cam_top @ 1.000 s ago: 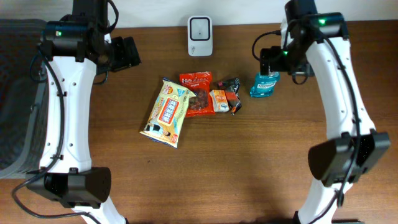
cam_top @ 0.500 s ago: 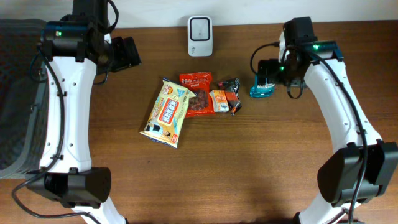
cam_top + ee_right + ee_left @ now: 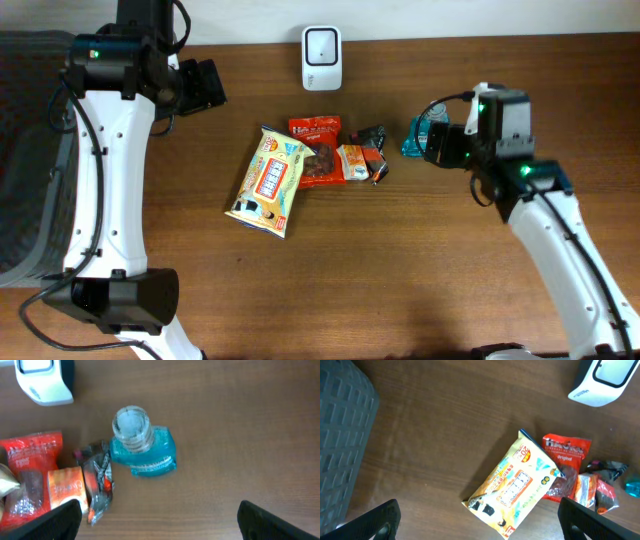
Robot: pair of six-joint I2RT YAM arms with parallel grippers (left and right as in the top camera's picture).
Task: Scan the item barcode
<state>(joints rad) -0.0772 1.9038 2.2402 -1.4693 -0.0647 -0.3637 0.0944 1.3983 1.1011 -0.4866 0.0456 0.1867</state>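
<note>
Hovering wide open, the right gripper [image 3: 159, 522] has the blue bottle [image 3: 143, 446] just ahead, untouched.

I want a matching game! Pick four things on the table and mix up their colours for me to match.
Things:
1. scanner
2. snack bag
3. bottle
4. packet touching the snack bag

Colours:
A. blue
B. red
C. white
D. yellow

Right pairs: 1-C, 2-D, 3-A, 4-B.
</note>
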